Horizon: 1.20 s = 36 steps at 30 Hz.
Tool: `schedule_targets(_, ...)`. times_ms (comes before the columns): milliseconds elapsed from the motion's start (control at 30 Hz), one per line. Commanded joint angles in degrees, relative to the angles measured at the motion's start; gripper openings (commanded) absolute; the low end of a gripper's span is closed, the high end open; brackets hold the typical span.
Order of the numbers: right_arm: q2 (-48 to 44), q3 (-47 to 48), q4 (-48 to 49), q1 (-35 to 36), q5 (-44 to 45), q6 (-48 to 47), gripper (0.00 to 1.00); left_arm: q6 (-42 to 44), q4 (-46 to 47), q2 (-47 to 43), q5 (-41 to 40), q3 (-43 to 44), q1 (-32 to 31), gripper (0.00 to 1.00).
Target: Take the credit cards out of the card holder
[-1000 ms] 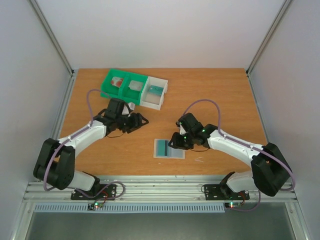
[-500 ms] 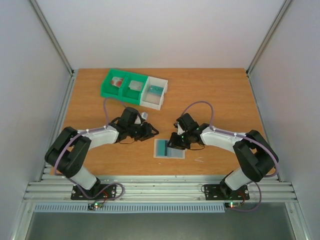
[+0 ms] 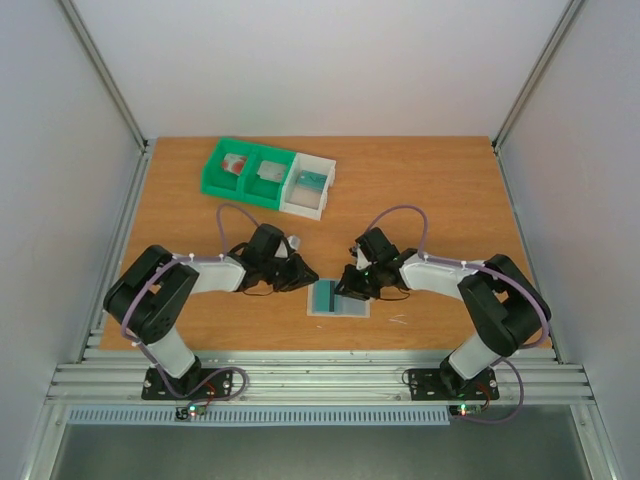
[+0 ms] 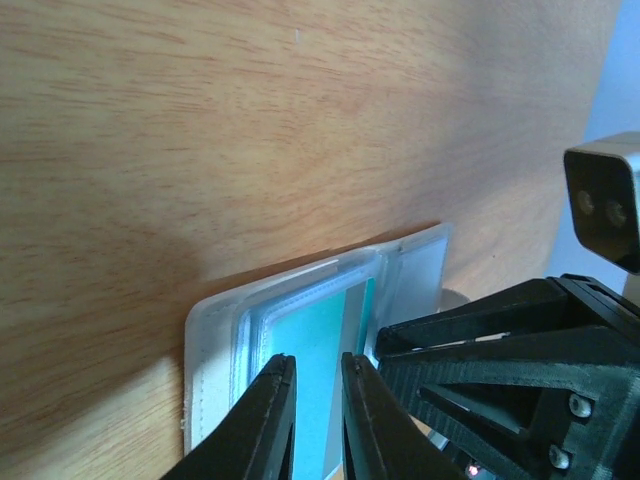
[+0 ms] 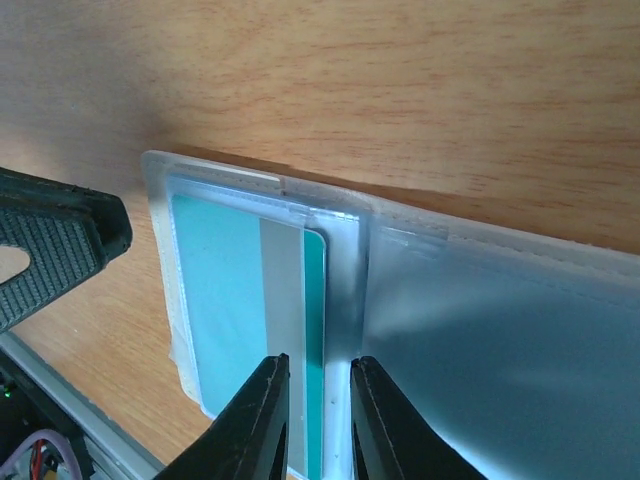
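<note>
Holder point(image 3: 338, 298) is laid flat on the table point(image 3: 430, 190), near the front, betw. both claws. A teal card point(image 5: 225, 290) is seen inside, so it's not done yet. Left claw point(image 4: 316, 375) & right claw point(image 5: 318, 375) are set narrow; nothing is held.

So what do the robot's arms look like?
Both arms match: the left arm and right arm have white middle links and chunky black joints. A thin purple cable runs along each. The left end effector and right end effector each have two slim black fingers. Tiny green lights glow on the right wrist.
</note>
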Motion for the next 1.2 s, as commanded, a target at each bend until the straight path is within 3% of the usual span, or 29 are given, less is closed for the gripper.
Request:
schedule_targets(0,1.7,-1.8,4.7,-0.2,-2.3,1.6,0.20,0.2,2.2,0.7,-0.3,0.0,-1.0,0.14)
schedule_targets(267,3.4,-2.5,5.8,-0.4,-2.7,0.7,0.19,4.2,-6.4,0.1,-2.8,1.2,-2.2,0.13)
schedule_targets(933,2.0,-4.4,11.1,-0.4,-5.6,0.7,0.18,3.0,-6.6,1.2,-5.2,0.2,-4.6,0.09)
schedule_targets(1167,0.7,-5.5,12.4,-0.3,-6.2,0.8,0.08,2.2,-6.8,1.4,-6.2,-0.2,-5.0,0.07)
